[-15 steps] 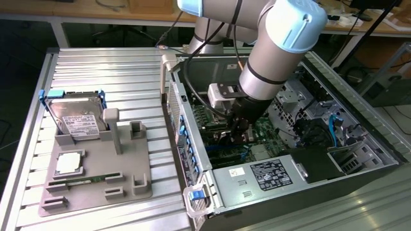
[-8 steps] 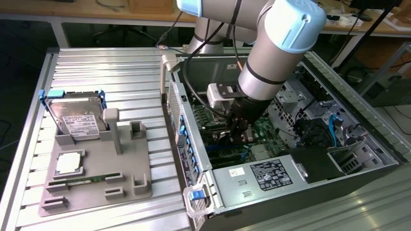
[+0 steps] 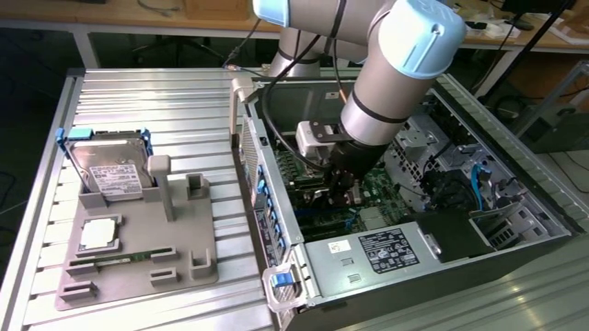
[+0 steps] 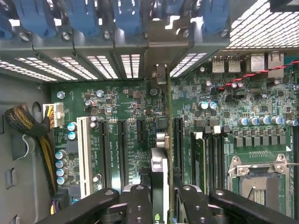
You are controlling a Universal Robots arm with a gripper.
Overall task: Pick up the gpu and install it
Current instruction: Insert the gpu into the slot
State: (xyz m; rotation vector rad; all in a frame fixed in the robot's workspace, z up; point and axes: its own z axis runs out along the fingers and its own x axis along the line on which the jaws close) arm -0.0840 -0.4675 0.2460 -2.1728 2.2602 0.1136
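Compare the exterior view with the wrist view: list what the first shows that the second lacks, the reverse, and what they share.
Exterior view only: the grey parts tray on the exterior view's left, holding a hard drive, a CPU and a memory stick; the robot arm; the case's power supply.

Wrist view only: close detail of the white expansion slot, the empty CPU socket and the yellow cable bundle.

Both: the green motherboard inside the open computer case, with the gripper holding the gpu edge-on above the slots.
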